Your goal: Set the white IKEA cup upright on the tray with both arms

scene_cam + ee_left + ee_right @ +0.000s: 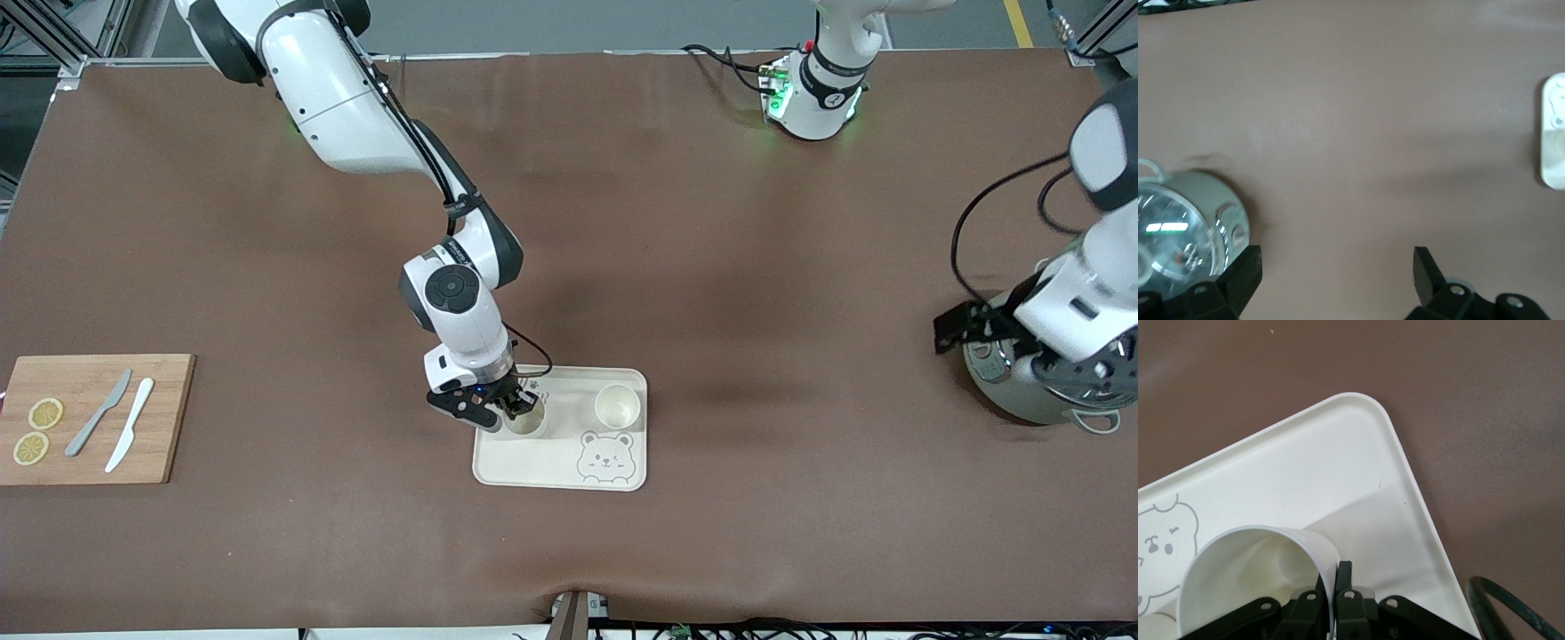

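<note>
Right gripper (507,411) has its jaws pinched on the rim of a white cup (524,420) standing upright on the tray (542,471) (a second cup (617,405) beside it). Open only once its base rests flat. Left gripper (1338,280) is moving, jaws wide, beside a metal pot (1022,391).

White glossy arms (356,107); black joint bands; black cables along links; small black pincers; green base lights.

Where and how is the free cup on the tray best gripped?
Probably by its rim, from straight above: the free cup stands upright, mouth up, on the tray. One jaw goes inside and one outside, like the right gripper pinching the other cup.
</note>
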Action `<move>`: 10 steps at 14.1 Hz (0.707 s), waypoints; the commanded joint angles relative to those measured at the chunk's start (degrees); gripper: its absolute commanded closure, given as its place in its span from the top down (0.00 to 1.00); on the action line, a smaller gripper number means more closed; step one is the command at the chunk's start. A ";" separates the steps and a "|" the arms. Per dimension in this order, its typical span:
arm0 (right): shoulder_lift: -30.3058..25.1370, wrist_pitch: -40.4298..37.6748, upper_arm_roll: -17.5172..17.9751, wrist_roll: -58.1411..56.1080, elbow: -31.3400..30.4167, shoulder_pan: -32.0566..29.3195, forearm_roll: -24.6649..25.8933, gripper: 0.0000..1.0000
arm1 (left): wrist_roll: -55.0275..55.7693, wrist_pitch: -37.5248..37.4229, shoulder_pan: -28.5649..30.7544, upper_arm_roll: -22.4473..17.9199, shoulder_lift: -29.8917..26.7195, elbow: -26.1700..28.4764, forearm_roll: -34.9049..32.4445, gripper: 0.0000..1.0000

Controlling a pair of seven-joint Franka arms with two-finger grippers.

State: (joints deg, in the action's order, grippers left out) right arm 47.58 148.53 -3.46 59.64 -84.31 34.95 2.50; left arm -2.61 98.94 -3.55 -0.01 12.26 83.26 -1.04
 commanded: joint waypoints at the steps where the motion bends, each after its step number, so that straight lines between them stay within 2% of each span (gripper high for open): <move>1: 1.11 0.44 -0.85 1.88 1.60 0.55 2.16 0.41 | 0.41 -2.34 0.04 0.18 -6.35 4.35 0.87 1.00; 3: 1.11 0.97 -0.85 1.80 1.52 0.55 2.33 0.76 | 0.58 -2.69 0.04 0.18 -9.43 5.77 0.87 1.00; 4: 1.11 1.58 -0.85 1.71 1.43 0.55 2.94 1.00 | 0.59 -3.65 0.04 0.18 -10.23 5.60 0.87 1.00; 8: 0.68 1.24 -0.76 1.53 1.51 0.55 4.18 1.00 | 0.85 -4.10 0.12 0.18 -12.69 5.42 0.96 1.00; 10: 0.24 0.62 -0.76 1.36 1.52 0.55 4.18 1.00 | 1.55 -4.10 0.12 -0.08 -13.14 5.25 3.93 1.00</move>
State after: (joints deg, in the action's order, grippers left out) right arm 47.77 149.94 -3.68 59.70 -83.95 34.96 5.04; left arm -2.05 95.17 -3.58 0.00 0.73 87.42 0.14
